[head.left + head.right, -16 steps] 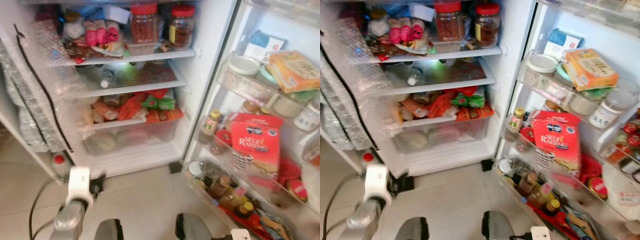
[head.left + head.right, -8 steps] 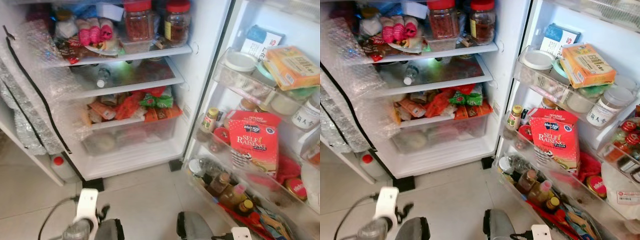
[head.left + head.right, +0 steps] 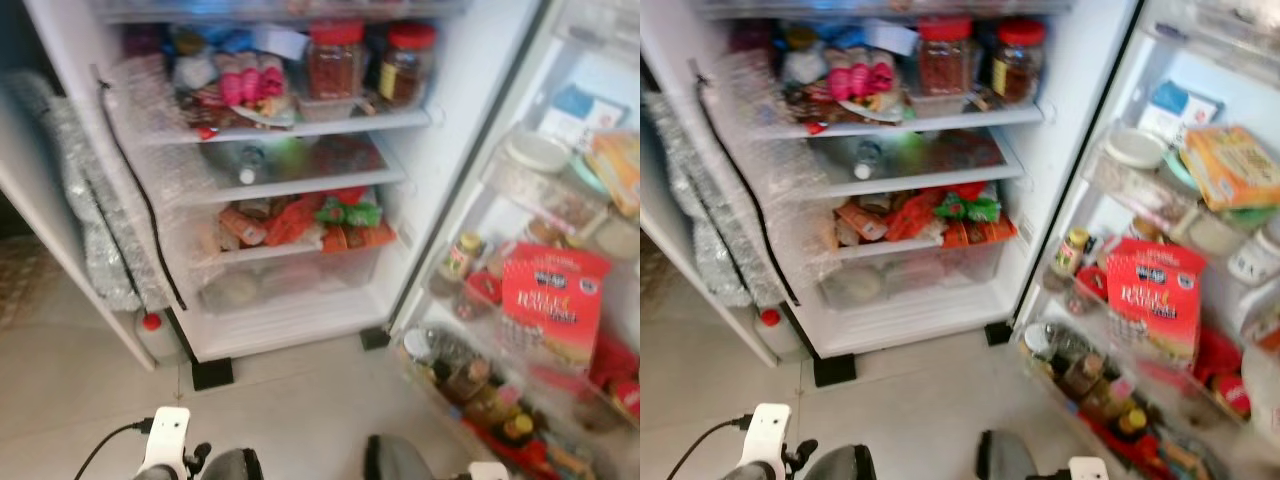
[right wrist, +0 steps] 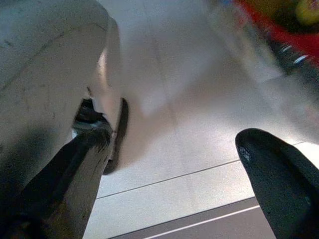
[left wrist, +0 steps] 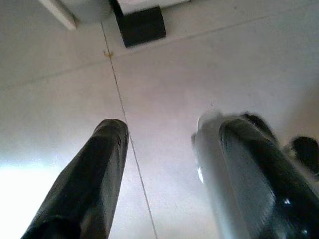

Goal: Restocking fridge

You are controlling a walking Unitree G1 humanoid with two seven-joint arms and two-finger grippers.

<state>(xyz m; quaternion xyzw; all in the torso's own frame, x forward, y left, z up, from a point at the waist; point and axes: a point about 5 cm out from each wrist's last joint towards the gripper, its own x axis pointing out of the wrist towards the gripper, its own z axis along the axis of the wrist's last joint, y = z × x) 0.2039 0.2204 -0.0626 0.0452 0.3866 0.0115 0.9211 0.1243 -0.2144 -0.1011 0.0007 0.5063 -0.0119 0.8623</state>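
A: We face the open fridge (image 3: 1040, 180). Two red-lidded jars (image 3: 945, 55) stand on its top shelf, a bottle (image 3: 868, 160) lies on the shelf below, and red and green packets (image 3: 940, 215) sit above the drawer (image 3: 910, 275).

B: In the door (image 3: 1160, 250) we see a red flour box (image 3: 1154, 310) standing upright, with small bottles (image 3: 1085, 375) in the lowest rack.

A: Our left end effector (image 5: 159, 164) hangs low over the floor (image 5: 199, 74), fingers spread, grasping nothing.

B: Our right end effector (image 4: 174, 164) is likewise released, fingers apart above the tiles, near the door's bottom rack
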